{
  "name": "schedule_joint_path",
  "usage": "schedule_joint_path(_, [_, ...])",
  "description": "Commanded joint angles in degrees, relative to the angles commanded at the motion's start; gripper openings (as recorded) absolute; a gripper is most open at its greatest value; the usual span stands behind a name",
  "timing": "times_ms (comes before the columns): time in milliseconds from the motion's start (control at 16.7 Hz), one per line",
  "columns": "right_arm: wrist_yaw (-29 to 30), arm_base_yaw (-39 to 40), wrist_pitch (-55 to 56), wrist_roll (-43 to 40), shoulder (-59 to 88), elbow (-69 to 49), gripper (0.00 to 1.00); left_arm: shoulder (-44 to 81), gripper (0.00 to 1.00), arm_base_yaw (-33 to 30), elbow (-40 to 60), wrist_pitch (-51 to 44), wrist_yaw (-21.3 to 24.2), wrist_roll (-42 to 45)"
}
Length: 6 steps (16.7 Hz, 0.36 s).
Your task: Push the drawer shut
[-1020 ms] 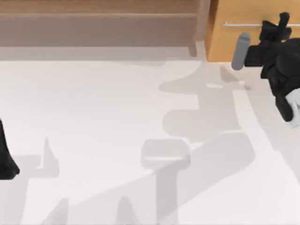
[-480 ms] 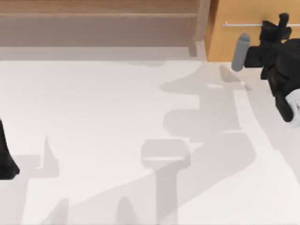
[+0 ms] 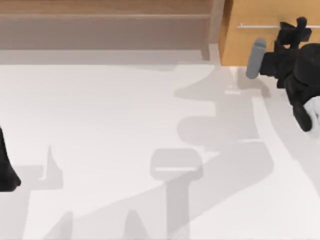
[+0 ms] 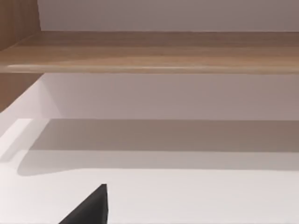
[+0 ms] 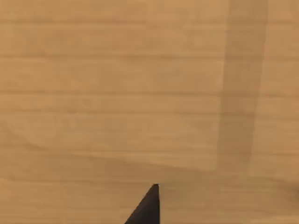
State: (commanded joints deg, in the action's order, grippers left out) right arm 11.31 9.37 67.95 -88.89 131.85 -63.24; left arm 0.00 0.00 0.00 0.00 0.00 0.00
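Note:
The drawer (image 3: 255, 47) stands at the table's back right, its orange-tan wooden front facing forward with a thin silver bar handle (image 3: 257, 26) across it. My right gripper (image 3: 295, 27) is pressed up to that front at the right end of the handle. The right wrist view is close up on the drawer's wood grain (image 5: 117, 93). My left arm (image 3: 6, 167) is parked at the table's left edge.
A long pale-brown wooden shelf (image 3: 105, 20) runs along the back left, beside the drawer; the left wrist view looks at the shelf (image 4: 154, 51) from the front. The white table (image 3: 125, 125) carries only the arms' shadows.
My right arm has edged slightly toward the front of the table; the drawer front has not moved. The left arm has not moved.

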Motion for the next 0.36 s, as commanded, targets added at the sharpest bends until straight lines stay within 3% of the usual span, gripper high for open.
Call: schedule_joint_path(360, [0.0,0.0,0.0,0.0,0.0,0.0,1.0,0.0,1.0,0.0,0.0,0.0,0.0,0.0])
